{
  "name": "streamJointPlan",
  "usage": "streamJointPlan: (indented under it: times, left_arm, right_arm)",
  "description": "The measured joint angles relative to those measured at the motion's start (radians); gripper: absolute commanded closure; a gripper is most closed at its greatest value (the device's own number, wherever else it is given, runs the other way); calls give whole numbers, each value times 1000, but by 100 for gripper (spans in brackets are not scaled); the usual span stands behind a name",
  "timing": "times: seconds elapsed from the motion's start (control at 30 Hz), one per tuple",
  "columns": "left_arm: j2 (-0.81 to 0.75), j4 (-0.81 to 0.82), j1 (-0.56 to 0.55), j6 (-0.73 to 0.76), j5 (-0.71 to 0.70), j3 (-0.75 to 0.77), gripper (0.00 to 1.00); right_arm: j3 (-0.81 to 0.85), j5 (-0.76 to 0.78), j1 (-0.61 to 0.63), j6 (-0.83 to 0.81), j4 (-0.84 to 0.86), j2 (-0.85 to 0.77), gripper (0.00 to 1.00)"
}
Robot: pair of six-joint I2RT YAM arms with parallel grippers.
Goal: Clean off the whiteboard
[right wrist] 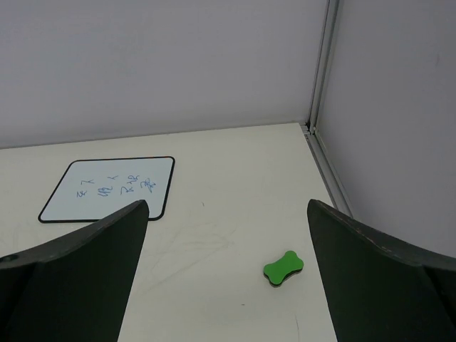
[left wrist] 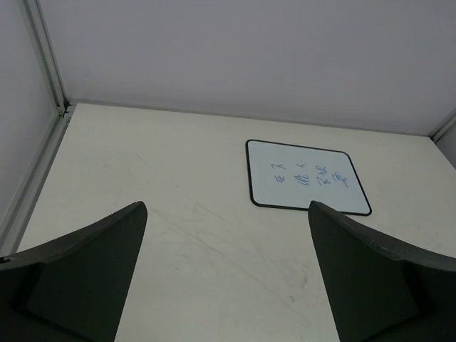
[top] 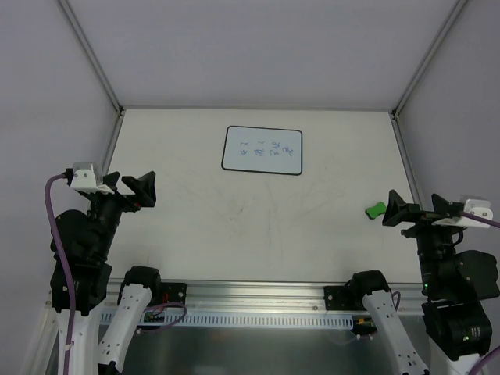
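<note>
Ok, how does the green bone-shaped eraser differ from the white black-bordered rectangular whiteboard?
The green eraser is far smaller than the whiteboard. The eraser is plain green; the whiteboard bears blue handwriting. The eraser lies at the right, the whiteboard farther back, near centre. Both lie flat on the table.

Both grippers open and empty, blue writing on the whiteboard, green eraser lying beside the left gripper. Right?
Not quite: the green eraser lies beside the right gripper, not the left gripper, as the top external view shows. Both grippers are open and empty, and the whiteboard bears blue writing.
</note>
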Motion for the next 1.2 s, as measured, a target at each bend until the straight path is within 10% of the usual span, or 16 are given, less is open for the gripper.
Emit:
streamJointPlan:
  times: [0.33,0.77,1.2]
  left_arm:
    - [39,1,0,-37,7,-37,1]
    - [240,21,0,-113,56,-170,1]
    - [322,69,0,-133,55,-261,1]
  right_arm:
    - [2,-198,0,34,-4,144,1]
    - [-70,-336,63,117,225,814,2]
    - [67,-122,144,262,473,1479,46]
